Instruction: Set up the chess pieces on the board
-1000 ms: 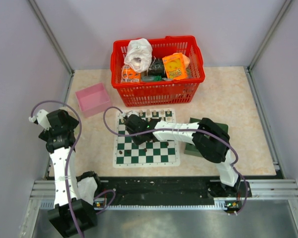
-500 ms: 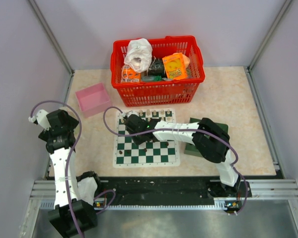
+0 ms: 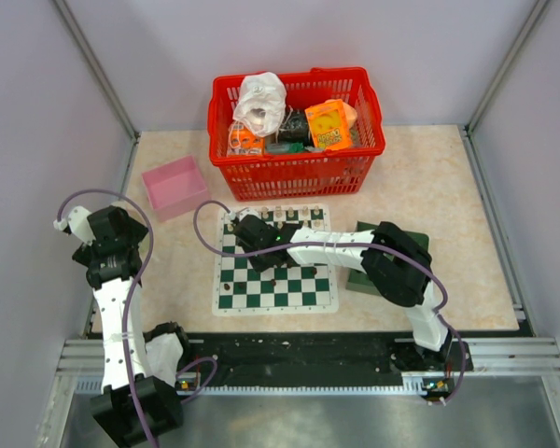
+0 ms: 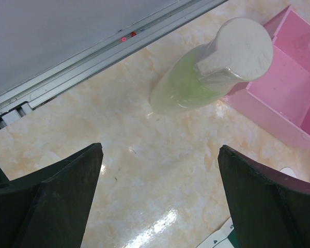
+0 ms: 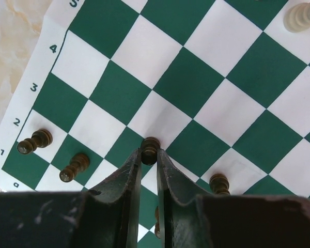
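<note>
My right gripper [image 5: 149,153] is shut on a dark brown chess piece [image 5: 150,146], held upright over the near-left part of the board [image 5: 186,82]. I cannot tell whether the piece touches the board. Other dark pieces stand at the board's corner [image 5: 34,140] and beside it [image 5: 75,166], and one stands to the right of my fingers [image 5: 219,182]. In the top view the right gripper [image 3: 252,233] reaches over the board's [image 3: 299,297] left half. My left gripper [image 4: 160,150] is open and empty above bare table, also seen at the left in the top view [image 3: 112,238].
A cream chess piece [image 5: 299,18] stands at the board's far side. A green bottle with a white cap [image 4: 212,67] stands by a pink box [image 4: 289,77] [image 3: 175,187]. A red basket [image 3: 299,173] of items stands behind the board. A dark green tray [image 3: 418,245] lies under the right arm.
</note>
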Available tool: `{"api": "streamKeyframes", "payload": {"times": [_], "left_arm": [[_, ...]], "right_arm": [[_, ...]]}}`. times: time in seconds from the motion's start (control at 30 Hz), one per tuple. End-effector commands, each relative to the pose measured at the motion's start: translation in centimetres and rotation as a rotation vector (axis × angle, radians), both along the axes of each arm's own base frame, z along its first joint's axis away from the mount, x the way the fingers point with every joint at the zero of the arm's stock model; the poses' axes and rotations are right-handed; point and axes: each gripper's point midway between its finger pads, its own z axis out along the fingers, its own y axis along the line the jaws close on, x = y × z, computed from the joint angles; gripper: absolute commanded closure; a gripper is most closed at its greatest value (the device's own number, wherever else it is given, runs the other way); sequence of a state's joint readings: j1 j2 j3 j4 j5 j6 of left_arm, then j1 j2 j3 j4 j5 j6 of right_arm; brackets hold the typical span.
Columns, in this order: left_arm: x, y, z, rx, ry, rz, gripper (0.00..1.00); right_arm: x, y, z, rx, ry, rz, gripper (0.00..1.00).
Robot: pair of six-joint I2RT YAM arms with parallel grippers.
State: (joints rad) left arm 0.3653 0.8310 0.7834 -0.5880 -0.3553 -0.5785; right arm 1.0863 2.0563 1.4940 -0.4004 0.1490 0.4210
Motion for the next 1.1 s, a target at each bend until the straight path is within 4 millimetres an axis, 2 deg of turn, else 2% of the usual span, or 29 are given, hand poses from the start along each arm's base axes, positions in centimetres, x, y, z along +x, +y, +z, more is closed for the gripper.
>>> {"api": "streamKeyframes", "payload": {"times": [0.0, 0.2, 0.4, 0.53, 0.67, 0.8, 1.07], "left_arm": [[0.3, 0.2, 0.7, 0.006, -0.037, 0.007, 0.01], [0.3, 0.2, 0.6, 0.006, -0.034, 0.009, 0.01], [0.3, 0.3, 0.8, 0.011, -0.034, 0.01, 0.01], [0.3, 0.4, 0.7, 0.012, -0.028, 0.011, 0.01], [0.3, 0.4, 0.9, 0.014, -0.032, 0.011, 0.01], [0.3, 0.3, 0.8, 0.013, -0.029, 0.009, 0.01], [0.4, 0.4, 0.8, 0.014, -0.03, 0.009, 0.01]], "right_arm": [[0.7, 1.8, 3.0, 0.076, -0.058, 0.011, 0.87], [-0.6, 2.0, 4.8, 0.101, -0.077, 0.04, 0.87], [-2.6, 1.9, 5.4, 0.113, -0.068, 0.062, 0.87], [-4.2, 2.1, 5.0, 0.113, -0.051, 0.074, 0.88], [-5.2, 2.0, 3.8, 0.088, -0.038, 0.077, 0.87], [-5.0, 1.4, 3.1, 0.063, -0.045, 0.066, 0.87], [-5.5, 1.6, 2.3, 0.058, -0.024, 0.08, 0.88]]}}
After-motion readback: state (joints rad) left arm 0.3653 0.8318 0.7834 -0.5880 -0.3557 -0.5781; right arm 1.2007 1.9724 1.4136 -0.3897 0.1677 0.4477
